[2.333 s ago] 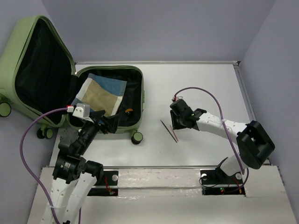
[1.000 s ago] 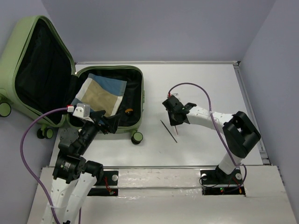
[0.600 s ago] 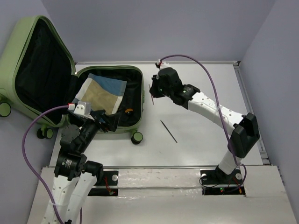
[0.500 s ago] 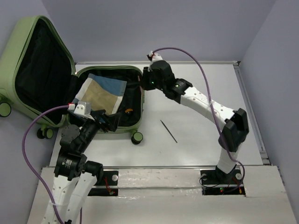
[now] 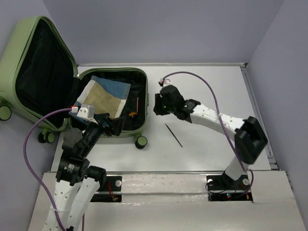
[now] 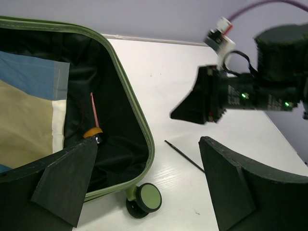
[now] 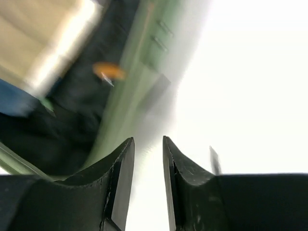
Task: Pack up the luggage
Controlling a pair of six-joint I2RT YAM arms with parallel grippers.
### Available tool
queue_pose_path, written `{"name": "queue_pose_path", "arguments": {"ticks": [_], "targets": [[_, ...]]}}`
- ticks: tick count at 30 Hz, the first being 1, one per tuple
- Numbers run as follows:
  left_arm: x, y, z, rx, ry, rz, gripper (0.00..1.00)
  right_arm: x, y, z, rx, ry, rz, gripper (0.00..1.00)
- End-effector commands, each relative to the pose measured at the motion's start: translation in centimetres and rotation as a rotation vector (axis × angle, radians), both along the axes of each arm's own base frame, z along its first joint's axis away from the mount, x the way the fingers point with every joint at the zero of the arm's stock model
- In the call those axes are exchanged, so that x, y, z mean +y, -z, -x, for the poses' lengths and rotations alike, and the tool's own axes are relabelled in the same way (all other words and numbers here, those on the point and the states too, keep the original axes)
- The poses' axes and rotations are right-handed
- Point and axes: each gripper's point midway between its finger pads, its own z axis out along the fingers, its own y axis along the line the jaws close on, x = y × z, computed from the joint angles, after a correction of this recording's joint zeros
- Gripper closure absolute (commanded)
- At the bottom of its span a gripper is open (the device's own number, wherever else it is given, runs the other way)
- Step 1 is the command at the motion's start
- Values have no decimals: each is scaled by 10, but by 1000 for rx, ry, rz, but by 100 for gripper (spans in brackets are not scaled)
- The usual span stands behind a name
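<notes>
A: Right hand (image 5: 157, 103) state?
B: Released. In the wrist view its fingers (image 7: 118, 178) sit a narrow slit apart with nothing between them. It hangs over the counter (image 5: 216, 82) just beside the right wall of the luggage (image 5: 146, 110), tips pointing at that wall, not touching it. The wrist view is motion-blurred; only green rim, black lining, tan and blue cloth and an orange blob are readable.
A: Left hand?
B: Left hand (image 6: 149, 144) is released too, fingers (image 6: 65, 180) spread wide, empty. It is raised at the near edge of the luggage base, aimed across the near-right corner.
A: Luggage position?
B: Far-left part of the counter, open. The base lies flat and the lid (image 5: 10, 57) is propped up on the left, leaning out past the counter's left edge. A caster wheel (image 5: 140, 141) sticks out at the near-right corner of the base.
A: Contents?
B: A folded cloth (image 5: 106, 96) with blue, tan and white panels covers the left and middle of the base. Right of it, on the black lining, lies a thin pink stick (image 5: 137, 104), running roughly far to near. A small orange-and-black item (image 5: 132, 114) is at its near end. Touching or not, can't tell.
A: Anything outside?
B: One thin dark stick (image 5: 173, 135) lies flat on the counter. It is right of the caster wheel and nearer than the right hand, apart from both.
</notes>
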Motion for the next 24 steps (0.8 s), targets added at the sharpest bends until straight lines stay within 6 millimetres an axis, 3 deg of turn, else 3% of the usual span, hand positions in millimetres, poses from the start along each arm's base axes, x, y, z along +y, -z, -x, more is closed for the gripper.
{"name": "queue_pose_path", "arguments": {"ticks": [1, 2, 6, 11, 17, 20, 23, 24], "targets": [[-3, -15, -2, -66, 18, 9, 1, -52, 3, 30, -30, 61, 44, 62], [-4, -15, -2, -66, 20, 9, 1, -64, 27, 44, 23, 52, 94, 60], [-4, -16, 0, -71, 23, 12, 1, -103, 85, 86, 179, 43, 288, 51], [-4, -17, 1, -77, 24, 13, 1, -111, 117, 105, 264, 24, 367, 51], [-4, -19, 2, -85, 24, 15, 1, -110, 142, 99, 307, 35, 441, 52], [-3, -20, 3, -88, 24, 16, 1, -109, 154, 98, 328, 34, 468, 59], [-4, -19, 3, -90, 26, 15, 1, -114, 169, 99, 350, 49, 508, 75], [-4, -21, 4, -92, 26, 17, 1, -113, 170, 97, 346, 51, 504, 88]]}}
